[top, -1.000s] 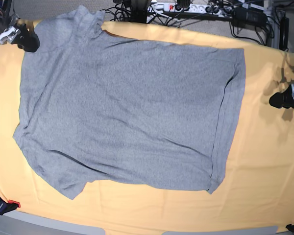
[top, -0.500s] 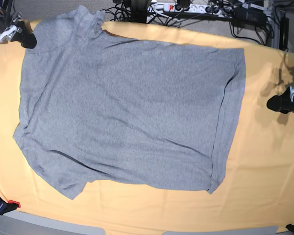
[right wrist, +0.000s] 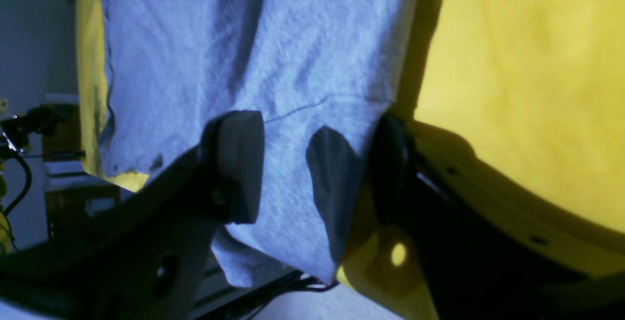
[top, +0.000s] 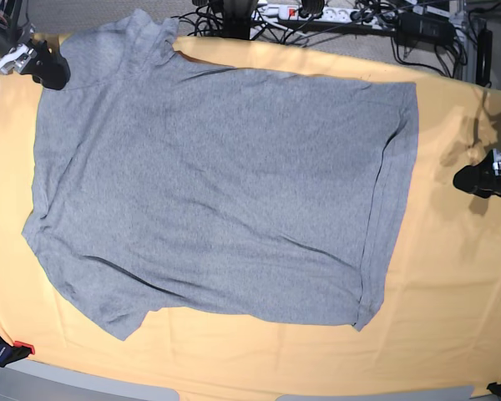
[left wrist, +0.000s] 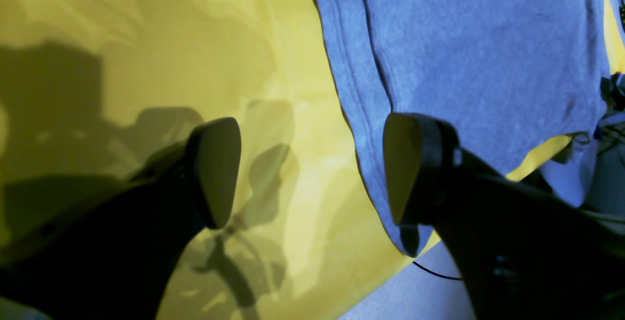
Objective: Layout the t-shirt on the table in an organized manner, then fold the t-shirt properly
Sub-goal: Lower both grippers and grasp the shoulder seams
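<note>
My right gripper (right wrist: pixel 312 163) stands open over the t-shirt's (top: pixel 217 192) sleeve, holding nothing; it has barely moved since a moment ago. My left gripper (left wrist: pixel 312 168) hangs wide and empty just off the shirt's hem. The shirt lies flat on the table (top: pixel 451 317), unmoved, so I judge layout nearly done and folding next.

Both arms run off the base view's side edges, only the dark tips of the left gripper (top: pixel 476 180) and right gripper (top: pixel 48 68) showing. The t-shirt (top: pixel 209 184) lies plain side up, underside unseen. Cables (top: pixel 351 21) beyond the table (top: pixel 451 276) are cropped at the top.
</note>
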You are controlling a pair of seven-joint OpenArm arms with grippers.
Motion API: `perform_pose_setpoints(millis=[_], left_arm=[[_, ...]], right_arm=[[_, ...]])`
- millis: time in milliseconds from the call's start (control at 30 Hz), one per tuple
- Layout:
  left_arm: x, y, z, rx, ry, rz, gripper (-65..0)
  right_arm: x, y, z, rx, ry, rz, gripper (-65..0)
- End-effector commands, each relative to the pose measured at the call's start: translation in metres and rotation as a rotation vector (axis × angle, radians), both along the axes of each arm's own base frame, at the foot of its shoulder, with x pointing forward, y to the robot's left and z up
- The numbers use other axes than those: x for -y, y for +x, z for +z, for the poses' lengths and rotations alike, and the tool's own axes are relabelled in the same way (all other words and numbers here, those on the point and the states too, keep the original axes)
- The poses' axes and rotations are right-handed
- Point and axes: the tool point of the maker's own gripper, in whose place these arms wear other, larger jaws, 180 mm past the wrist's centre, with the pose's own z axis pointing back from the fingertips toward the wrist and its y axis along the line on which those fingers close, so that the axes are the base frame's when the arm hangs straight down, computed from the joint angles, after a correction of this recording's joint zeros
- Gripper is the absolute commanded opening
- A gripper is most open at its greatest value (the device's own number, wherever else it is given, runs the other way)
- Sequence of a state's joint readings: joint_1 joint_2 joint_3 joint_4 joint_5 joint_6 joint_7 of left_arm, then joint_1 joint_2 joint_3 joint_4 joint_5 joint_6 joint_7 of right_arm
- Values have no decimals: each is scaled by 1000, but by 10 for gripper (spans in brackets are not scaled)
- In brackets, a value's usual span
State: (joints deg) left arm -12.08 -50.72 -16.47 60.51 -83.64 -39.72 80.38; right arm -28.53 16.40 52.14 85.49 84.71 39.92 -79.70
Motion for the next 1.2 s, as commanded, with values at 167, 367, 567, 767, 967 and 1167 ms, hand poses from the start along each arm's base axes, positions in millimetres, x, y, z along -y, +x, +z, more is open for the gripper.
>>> perform_pose_setpoints(millis=[167,367,567,767,967,1167], left_arm=[[3,8,12,50,-18,-4,-180],[1,7,14,47,-8,-7,-188],[6,9,27,72,28,-39,-188],[24,-13,14,21,55,-105,-188],[44,-54,-2,-39,97,-208,-188],[32,-74,6,-8,109,-149,-188]], right_arm=[[-6,2,0,-6,-2,46,-455],[0,4,4,-4,-23,54,-650],[5,6,7,-4,-40,64,-650],[11,7,10,-5,-60,74,-650],[15,8,13,-5,-75,81,-650],[15,9,13,-4,-75,81,-650]])
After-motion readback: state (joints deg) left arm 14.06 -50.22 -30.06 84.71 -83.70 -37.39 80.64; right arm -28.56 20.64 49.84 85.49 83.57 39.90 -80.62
